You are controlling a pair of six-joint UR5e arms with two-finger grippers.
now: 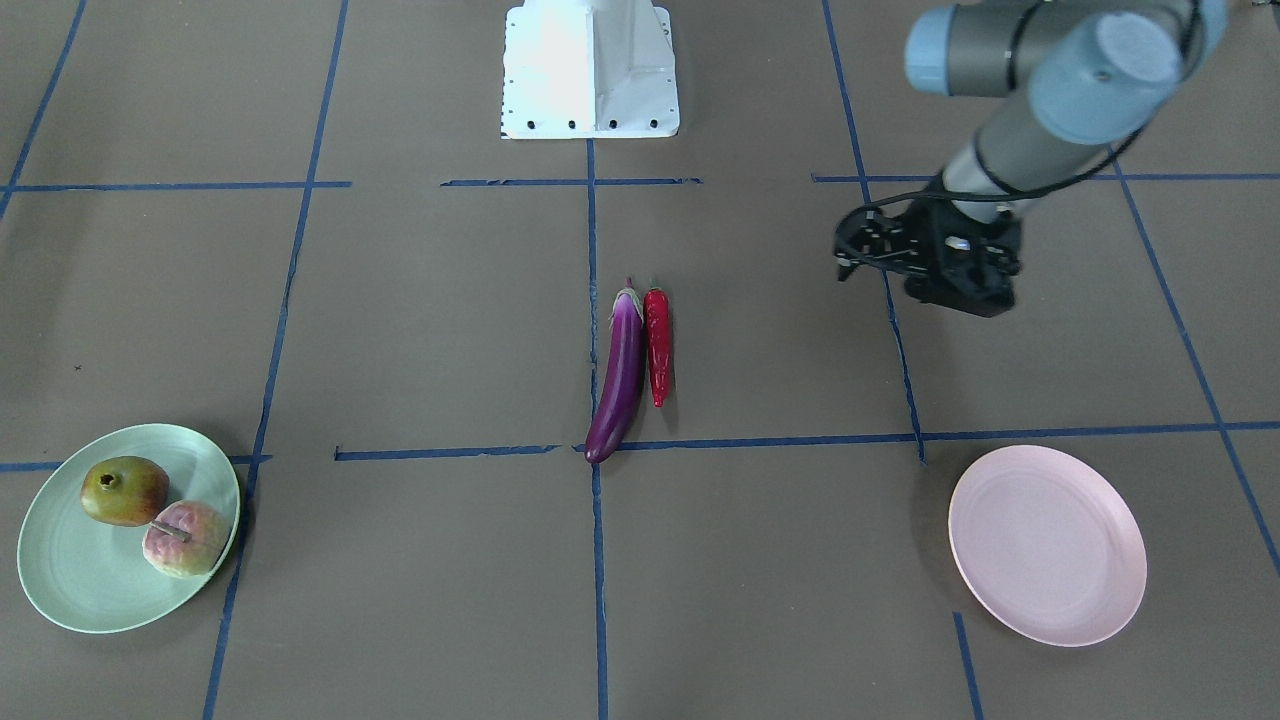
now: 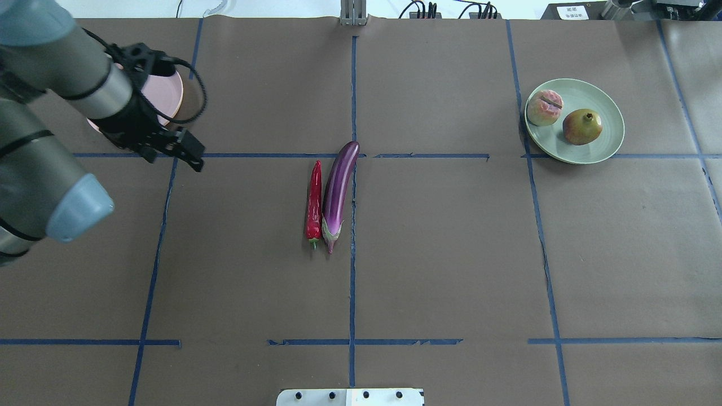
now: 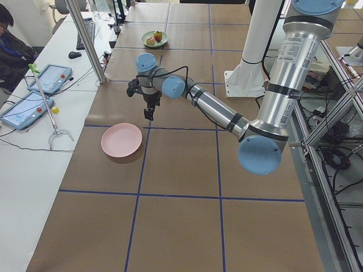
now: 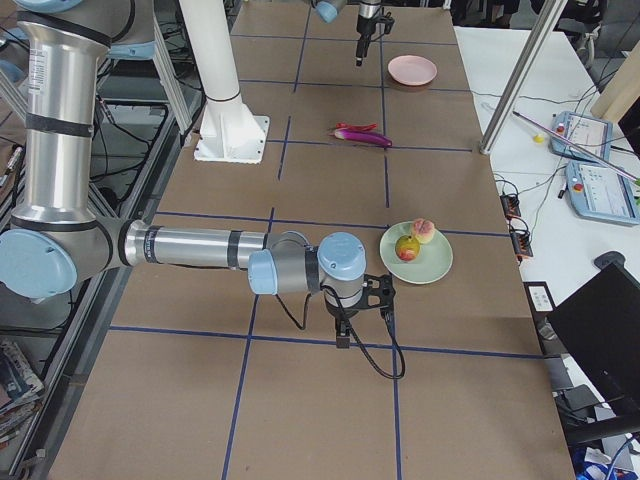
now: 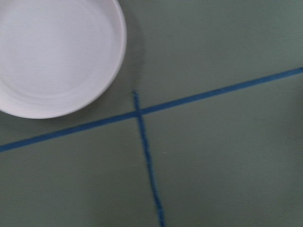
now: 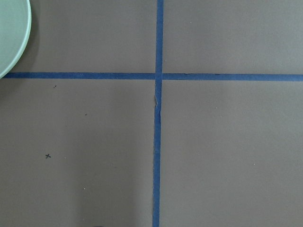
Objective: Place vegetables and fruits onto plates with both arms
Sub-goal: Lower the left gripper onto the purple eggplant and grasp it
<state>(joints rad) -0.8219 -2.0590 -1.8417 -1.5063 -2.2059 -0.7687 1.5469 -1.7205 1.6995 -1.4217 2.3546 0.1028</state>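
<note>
One peach [image 1: 183,538], one pomegranate [image 1: 124,490], on green plate [image 1: 80,590]

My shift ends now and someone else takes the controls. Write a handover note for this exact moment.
Left gripper: holds nothing, above the table beside the pink plate; open.
Right gripper: holds nothing, above the table near the green plate; open.
Done: pomegranate and peach sit on the green plate.
To do: eggplant and chili lie side by side at the table's centre; the pink plate has nothing on it.
</note>
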